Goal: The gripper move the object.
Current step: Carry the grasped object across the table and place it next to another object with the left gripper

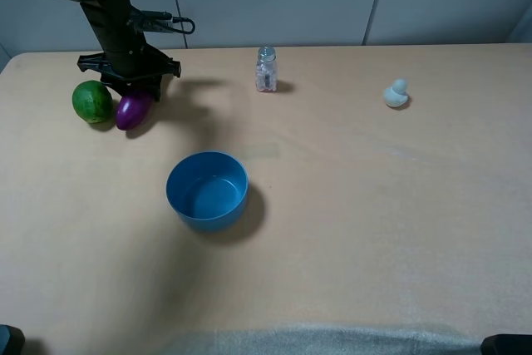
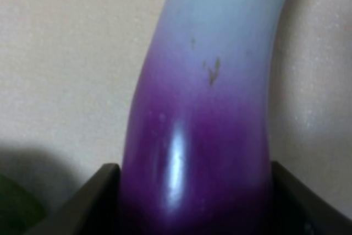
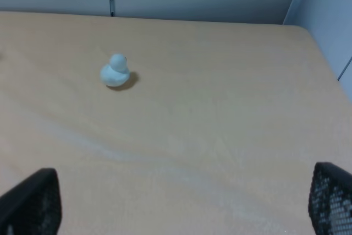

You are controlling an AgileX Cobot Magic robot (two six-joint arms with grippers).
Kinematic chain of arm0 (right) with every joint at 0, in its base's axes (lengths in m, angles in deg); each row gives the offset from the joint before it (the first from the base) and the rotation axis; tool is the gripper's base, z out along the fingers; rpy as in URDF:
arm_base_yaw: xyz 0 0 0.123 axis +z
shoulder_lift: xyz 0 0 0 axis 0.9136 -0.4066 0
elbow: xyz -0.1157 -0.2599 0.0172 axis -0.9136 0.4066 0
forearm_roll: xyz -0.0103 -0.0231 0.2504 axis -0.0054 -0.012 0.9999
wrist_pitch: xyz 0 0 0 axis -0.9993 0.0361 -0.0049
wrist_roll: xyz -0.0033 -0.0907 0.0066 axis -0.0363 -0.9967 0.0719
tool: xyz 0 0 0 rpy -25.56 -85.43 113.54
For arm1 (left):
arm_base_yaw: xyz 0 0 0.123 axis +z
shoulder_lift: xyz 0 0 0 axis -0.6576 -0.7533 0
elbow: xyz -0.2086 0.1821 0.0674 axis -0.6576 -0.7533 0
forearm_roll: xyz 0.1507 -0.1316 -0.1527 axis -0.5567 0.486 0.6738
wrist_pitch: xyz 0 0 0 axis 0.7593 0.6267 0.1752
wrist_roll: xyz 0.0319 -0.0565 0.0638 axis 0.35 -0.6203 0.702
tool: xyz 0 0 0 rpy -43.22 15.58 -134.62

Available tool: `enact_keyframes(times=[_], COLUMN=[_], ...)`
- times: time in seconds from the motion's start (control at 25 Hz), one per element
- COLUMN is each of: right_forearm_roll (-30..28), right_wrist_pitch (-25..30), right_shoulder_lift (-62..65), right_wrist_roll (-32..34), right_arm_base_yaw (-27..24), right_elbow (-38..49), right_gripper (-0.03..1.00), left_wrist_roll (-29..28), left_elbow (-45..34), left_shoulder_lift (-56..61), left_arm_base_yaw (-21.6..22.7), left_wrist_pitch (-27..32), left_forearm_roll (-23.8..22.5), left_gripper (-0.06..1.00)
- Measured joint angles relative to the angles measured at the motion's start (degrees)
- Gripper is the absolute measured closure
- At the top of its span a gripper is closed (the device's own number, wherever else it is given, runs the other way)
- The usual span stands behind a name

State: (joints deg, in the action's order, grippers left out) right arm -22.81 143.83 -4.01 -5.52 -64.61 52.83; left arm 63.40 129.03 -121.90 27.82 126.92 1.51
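The purple eggplant (image 1: pixel 133 110) lies on the table at the far left, next to a green lime (image 1: pixel 92 101). My left gripper (image 1: pixel 133 91) is down over its far end. In the left wrist view the eggplant (image 2: pixel 209 108) fills the gap between the two dark fingers (image 2: pixel 93 202), which touch it on both sides; it fades to white toward its stem. The gripper (image 2: pixel 195 196) is shut on it, low at the table. My right gripper (image 3: pixel 181 202) is open and empty, its fingertips wide apart above bare table.
A blue bowl (image 1: pixel 204 215) stands empty in front of the eggplant, toward the middle. A small glass shaker (image 1: pixel 266 70) stands at the back centre. A pale toy duck (image 1: pixel 396 94) sits at the back right, also in the right wrist view (image 3: pixel 115 71).
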Motion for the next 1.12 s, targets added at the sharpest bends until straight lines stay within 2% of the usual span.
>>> enact_keyframes(times=[0.36, 0.8, 1.12], right_forearm_roll=[0.0, 0.0, 0.0], right_wrist_pitch=[0.0, 0.0, 0.0], right_shoulder_lift=[0.0, 0.0, 0.0], right_wrist_roll=[0.0, 0.0, 0.0], right_arm_base_yaw=[0.0, 0.0, 0.0], right_elbow=[0.0, 0.0, 0.0], right_gripper=[0.29, 0.29, 0.29], left_wrist_roll=[0.0, 0.0, 0.0], left_elbow=[0.0, 0.22, 4.23], left_shoulder_lift=[0.0, 0.0, 0.0], left_arm_base_yaw=[0.0, 0.0, 0.0], left_wrist_pitch=[0.0, 0.37, 4.14], left_forearm_roll=[0.0, 0.0, 0.0], left_gripper=[0.26, 0.26, 0.26])
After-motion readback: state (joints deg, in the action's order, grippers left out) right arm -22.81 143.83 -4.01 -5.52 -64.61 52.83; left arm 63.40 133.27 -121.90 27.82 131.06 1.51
